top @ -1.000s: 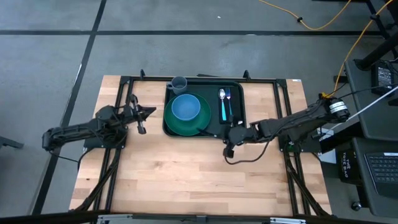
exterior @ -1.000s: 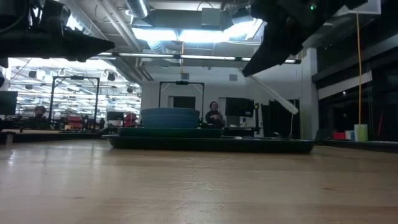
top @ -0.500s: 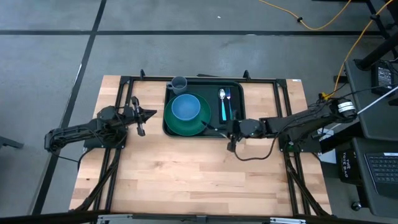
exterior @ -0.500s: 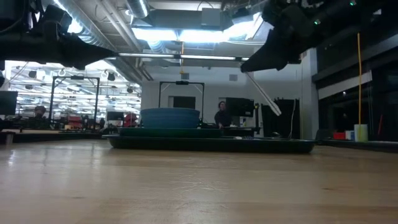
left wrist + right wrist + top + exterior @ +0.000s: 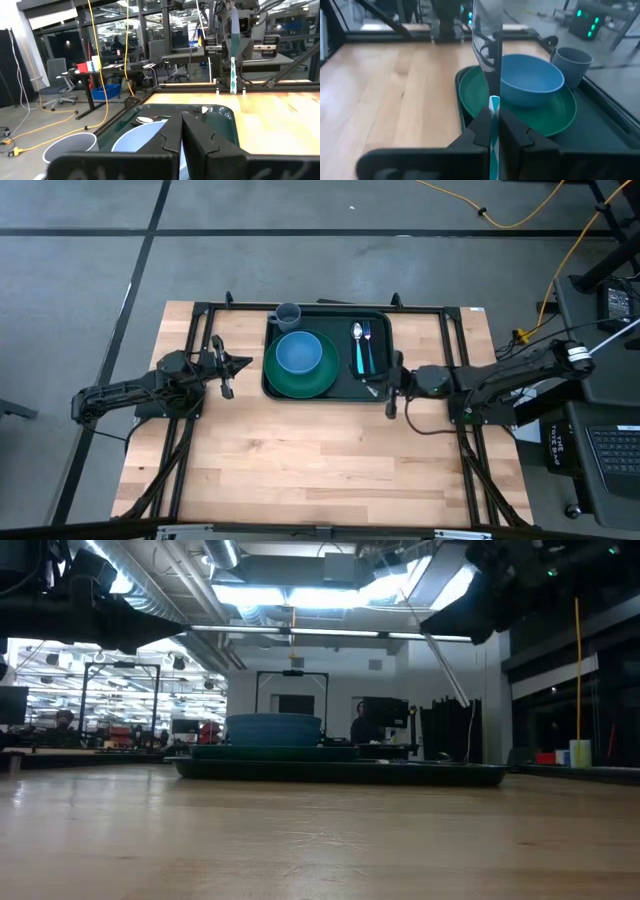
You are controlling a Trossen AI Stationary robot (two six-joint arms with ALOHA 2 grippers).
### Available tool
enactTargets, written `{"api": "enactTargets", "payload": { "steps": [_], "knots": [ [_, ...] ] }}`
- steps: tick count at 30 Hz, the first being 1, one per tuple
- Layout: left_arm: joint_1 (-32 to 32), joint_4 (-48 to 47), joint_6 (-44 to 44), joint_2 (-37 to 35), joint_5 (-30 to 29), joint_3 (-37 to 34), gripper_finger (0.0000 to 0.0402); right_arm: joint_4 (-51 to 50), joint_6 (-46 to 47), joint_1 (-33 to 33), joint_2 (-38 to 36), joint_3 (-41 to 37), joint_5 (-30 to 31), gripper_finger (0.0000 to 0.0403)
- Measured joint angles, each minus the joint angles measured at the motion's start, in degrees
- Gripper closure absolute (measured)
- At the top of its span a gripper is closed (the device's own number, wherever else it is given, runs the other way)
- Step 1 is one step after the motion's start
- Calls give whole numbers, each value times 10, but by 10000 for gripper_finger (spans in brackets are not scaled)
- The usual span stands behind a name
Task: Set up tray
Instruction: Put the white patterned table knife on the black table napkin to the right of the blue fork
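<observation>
**Tray laid out at the far middle of the tabletop, right jaws gripping a knife**

The pale wooden tabletop (image 5: 300, 460) carries a dark frame along its edges. At its far middle lies the dark green tray (image 5: 378, 320), flat on the wood, its long side across the table.

On the tray's left half sits a round green plate (image 5: 300, 383), and a blue bowl (image 5: 299, 352) rests on the plate. A grey cup (image 5: 288, 314) stands at the tray's far left corner, just behind the plate. On the right half of the tray a spoon (image 5: 357, 333) and a fork (image 5: 367, 333) lie side by side, handles pointing to the near edge.

The left gripper (image 5: 240, 362) hangs just left of the tray, well above the wood, its jaws clenched on nothing.

The right gripper (image 5: 384, 379) is over the tray's near right corner. Its jaws are clamped on the striped handle of a knife (image 5: 487, 30), whose blade stands up ahead of the fingers in the right wrist view.
</observation>
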Motion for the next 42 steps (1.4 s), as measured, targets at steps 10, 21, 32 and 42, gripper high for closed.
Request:
{"api": "enactTargets", "payload": {
  "steps": [10,21,32,42],
  "knots": [
    [0,0,1,0,0,0,396,37,-19,0,-28,-34,76,384],
    [0,-1,0,0,0,0,394,37,5,-43,-28,-34,89,384],
    [0,-2,1,0,-9,0,400,-7,97,-108,-28,-11,140,384],
    [0,0,1,0,-61,0,394,-293,246,-113,-12,128,191,385]
  ]
}}
